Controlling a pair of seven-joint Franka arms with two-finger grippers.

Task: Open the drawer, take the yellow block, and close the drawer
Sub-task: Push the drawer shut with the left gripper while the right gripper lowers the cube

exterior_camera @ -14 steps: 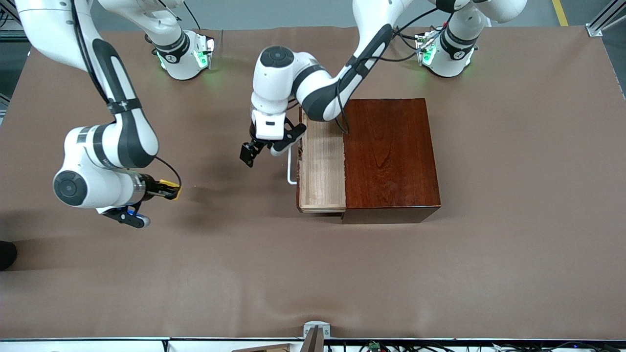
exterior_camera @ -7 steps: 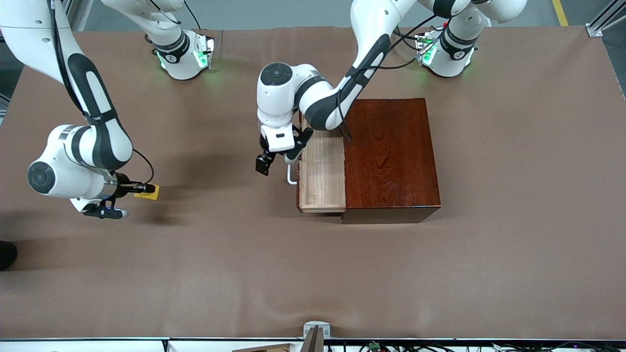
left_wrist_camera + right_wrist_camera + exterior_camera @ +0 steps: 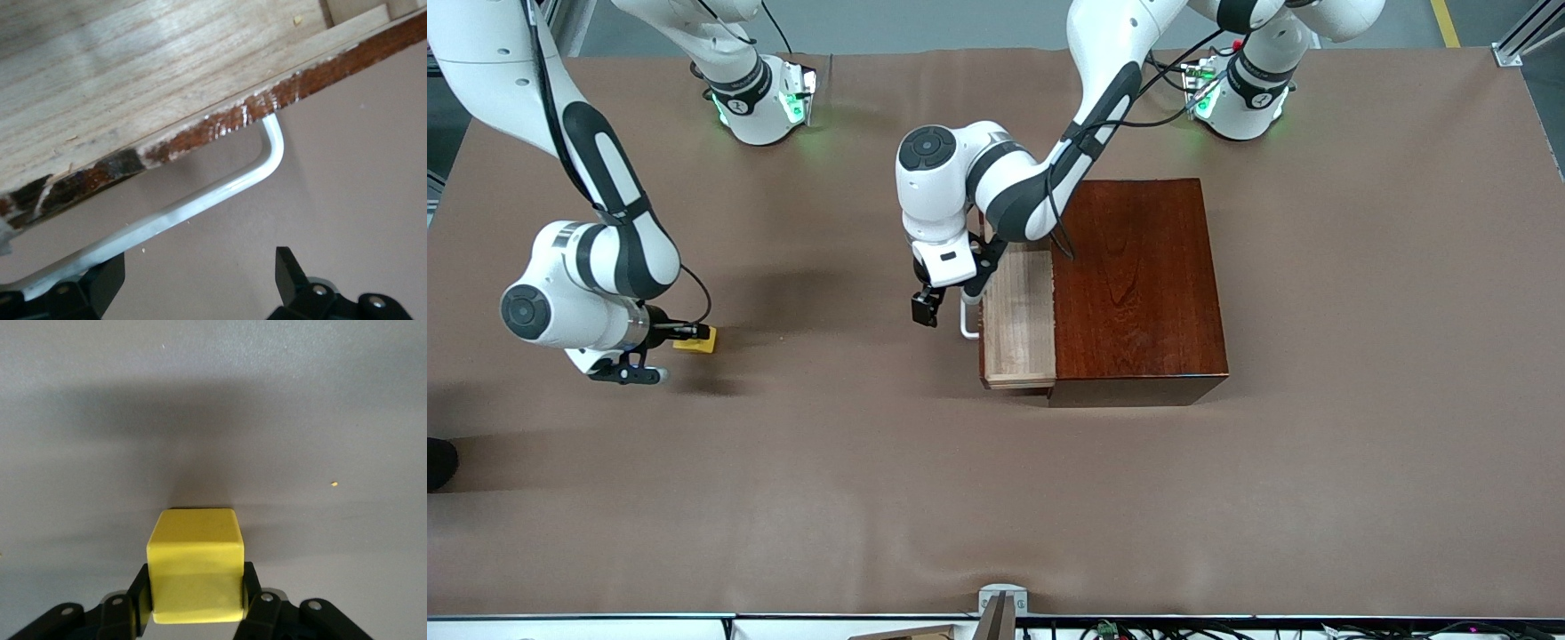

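Looks like the closing step, with the drawer (image 3: 1018, 320) partly out of the dark red-brown box (image 3: 1138, 284) and showing its pale wood, empty as far as seen. Left claw (image 3: 950, 293) spread wide, low at the white handle (image 3: 967, 320), the bar crossing just ahead of the two black fingertips (image 3: 293, 280) in the left wrist view; hard to tell whether either touches it. To finish well: push flat and square on the drawer front or the bar, along the slide and not across it, so as not to skew the tray or shift the box on the cloth; ease off near the end rather than slam; keep the fingers clear of the gap between bar and front so as not to catch when lifting away. Right claw (image 3: 692, 336) clamped on the yellow block (image 3: 696, 339), well apart from the box toward the right arm's end of the desk (image 3: 996, 498), very low over the cloth or resting on it, not clear which; best held there, out of the way. Plain brown cover on the desk, matte, with shallow creases and a few pale crumbs. Grey floor past the arm bases, cables along the edge nearest the front camera.
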